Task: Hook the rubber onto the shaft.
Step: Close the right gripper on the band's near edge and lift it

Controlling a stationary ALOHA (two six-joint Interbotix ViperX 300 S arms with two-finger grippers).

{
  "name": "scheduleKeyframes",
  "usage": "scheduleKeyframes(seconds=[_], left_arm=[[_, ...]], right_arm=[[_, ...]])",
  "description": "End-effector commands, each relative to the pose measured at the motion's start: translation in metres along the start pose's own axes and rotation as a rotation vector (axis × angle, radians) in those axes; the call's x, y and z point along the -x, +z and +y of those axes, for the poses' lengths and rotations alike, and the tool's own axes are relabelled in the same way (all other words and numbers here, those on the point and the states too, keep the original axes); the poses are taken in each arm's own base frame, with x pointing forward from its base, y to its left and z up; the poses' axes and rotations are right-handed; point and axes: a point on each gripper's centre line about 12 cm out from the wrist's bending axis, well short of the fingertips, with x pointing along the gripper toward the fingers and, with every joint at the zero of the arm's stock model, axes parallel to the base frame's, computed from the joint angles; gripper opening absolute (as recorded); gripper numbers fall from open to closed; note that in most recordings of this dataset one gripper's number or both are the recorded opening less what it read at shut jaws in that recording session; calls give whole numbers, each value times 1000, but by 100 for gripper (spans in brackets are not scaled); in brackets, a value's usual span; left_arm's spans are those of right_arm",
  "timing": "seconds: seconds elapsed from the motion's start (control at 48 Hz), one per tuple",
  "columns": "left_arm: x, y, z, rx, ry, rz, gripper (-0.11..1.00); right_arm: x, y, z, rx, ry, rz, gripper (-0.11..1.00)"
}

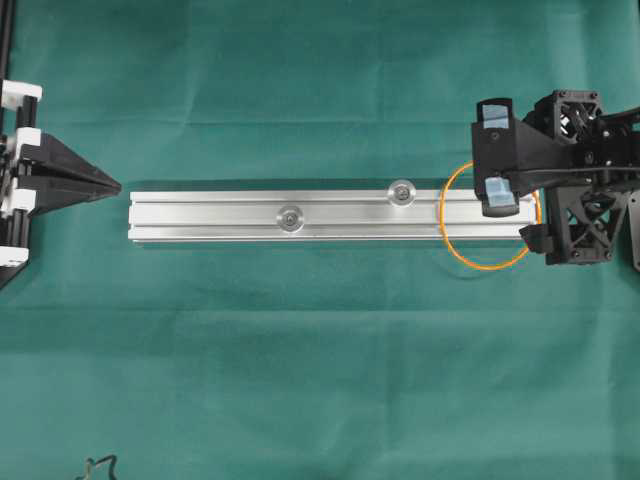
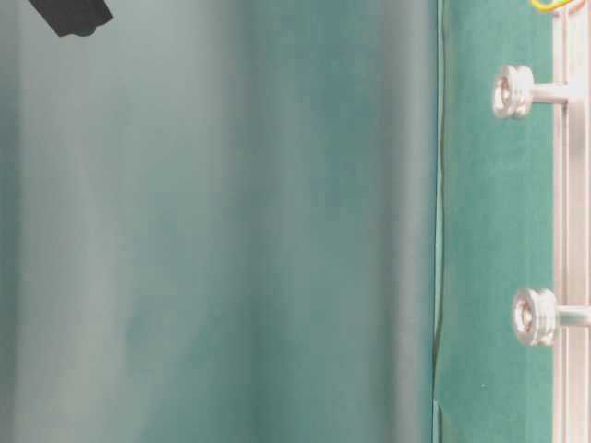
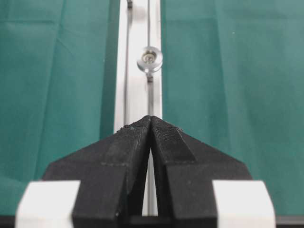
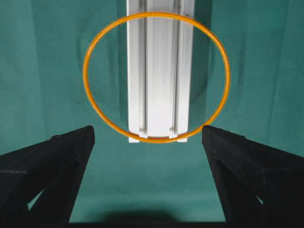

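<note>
rubber: thin orange rubber band (image 4: 95, 102) lying as an open, nearly round loop draped over the right end of the aluminium rail (image 1: 220, 215); in the right wrist view it crosses the rail top at 12 o'clock and hugs the rail's end edge at 6 o'clock
shafts: two upright shafts on the rail, nearer shaft (image 1: 401, 190) toward 9 o'clock of the loop, farther shaft (image 1: 291, 216) beyond it; neither has the band on it
progress: early, by my reading; band not gripped, not stretched, not hooked; grasp, pull and hook all remain
axis: the loop is close to circular, so no clear long axis; it lies flat; the rail's long axis runs 3 to 9 o'clock in the overhead view
right gripper (image 4: 148, 135): fingers wide apart, empty, hovering well above the rail end and the band
left gripper (image 3: 151, 121): fingers pressed together, empty, off the rail's left end
</note>
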Motion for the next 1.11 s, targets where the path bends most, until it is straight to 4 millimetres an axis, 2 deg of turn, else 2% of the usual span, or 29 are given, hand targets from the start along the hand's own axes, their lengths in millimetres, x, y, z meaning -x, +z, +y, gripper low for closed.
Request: scheduleKeyframes(seconds=[0.0,0.355,1.084], left_arm=[[3,13,0,-3,0,-32,0],[3,12,0,-2,0,-31,0],[2,12,0,-2,0,-26,0]], right_arm=[[7,5,1,-4,11,-31,99],[-7,-2,11,-6,50,-28,99],[-59,-8,37,45,100,-27,99]])
